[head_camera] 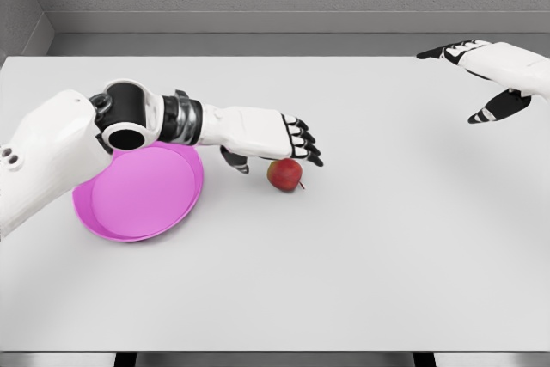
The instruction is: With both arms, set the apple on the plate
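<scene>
Nearest to us, our left forearm comes in from the lower left, crossing over the back edge of the pink plate point(142, 195), and ends in our left hand point(279, 137), which hangs palm-down above the apple point(284, 174). Its fingers point(305, 148) are extended with only a slight droop and its thumb hangs below the palm; they hold nothing, and from this angle we cannot tell whether the fingertips touch the fruit or sit just over it.

We judge the apple to be light, firm and smooth-skinned, round enough to roll at a careless nudge. It rests on the white table point(344, 264) just to the right of the plate, apart from its rim. A wrap around its widest part, fingers on the far side and thumb on the near side, looks like the safest hold; pressing on the top alone could squirt it sideways.

Further out, our right hand point(485, 75) hovers well apart at the upper right, fingers spread and empty.

Our forearm hides the plate's back rim, the hand shades the apple's top, and our right arm is cut off by the frame edge.
</scene>
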